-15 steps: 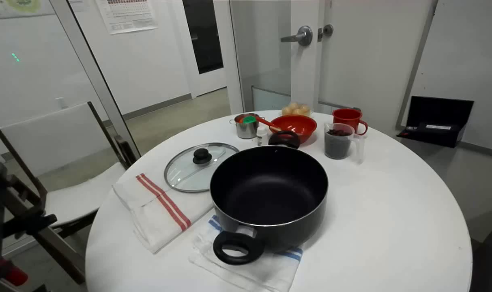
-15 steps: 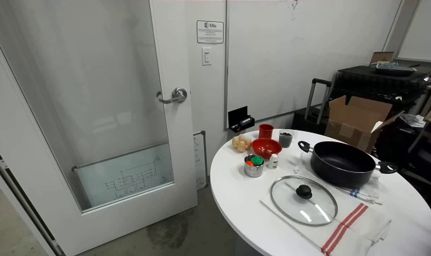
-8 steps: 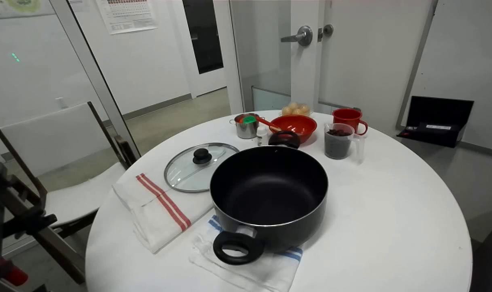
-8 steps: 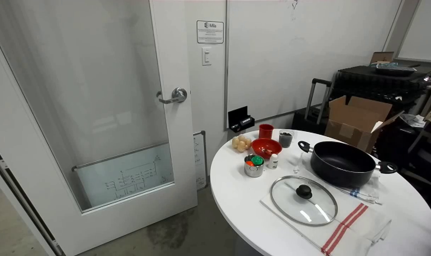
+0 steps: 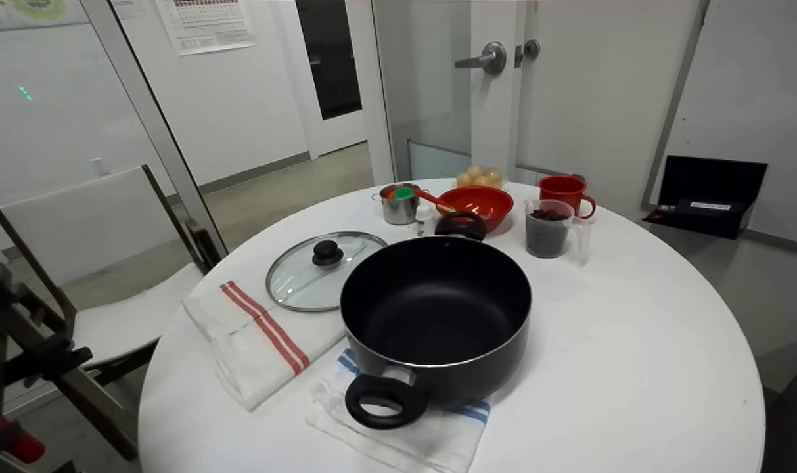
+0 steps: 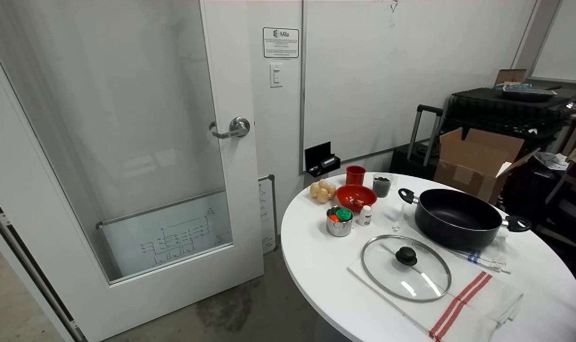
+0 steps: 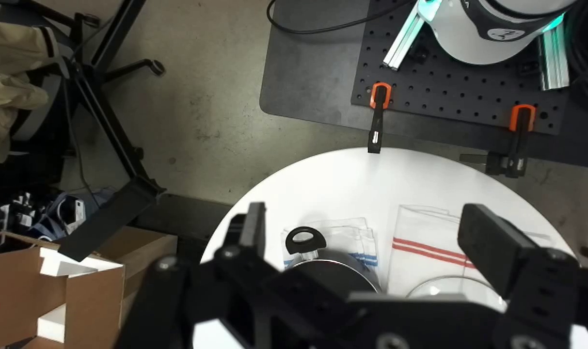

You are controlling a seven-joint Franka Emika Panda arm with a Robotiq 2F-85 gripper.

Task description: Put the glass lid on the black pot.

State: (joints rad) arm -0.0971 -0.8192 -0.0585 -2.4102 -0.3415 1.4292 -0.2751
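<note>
The glass lid (image 5: pixel 306 282) lies flat with its black knob up, partly on a red-striped towel. It shows whole in an exterior view (image 6: pixel 411 280) and only its edge shows in the wrist view (image 7: pixel 446 289). The black pot (image 5: pixel 437 315) stands uncovered beside it, upright on a blue-striped towel; it also shows in an exterior view (image 6: pixel 458 218) and partly in the wrist view (image 7: pixel 333 275). My gripper (image 7: pixel 369 230) is open and empty, well above the table, with the pot and lid below between its fingers. It is out of view in both exterior views.
A red bowl (image 6: pixel 356 196), steel pot (image 6: pixel 339 228), white bottle (image 6: pixel 365 216), measuring cup (image 5: pixel 547 236), red mug (image 5: pixel 562 190) and pale round items (image 6: pixel 322 191) stand behind the pot. The red-striped towel (image 5: pixel 253 348) and blue-striped towel (image 5: pixel 431 440) lie on the white table (image 5: pixel 635 341).
</note>
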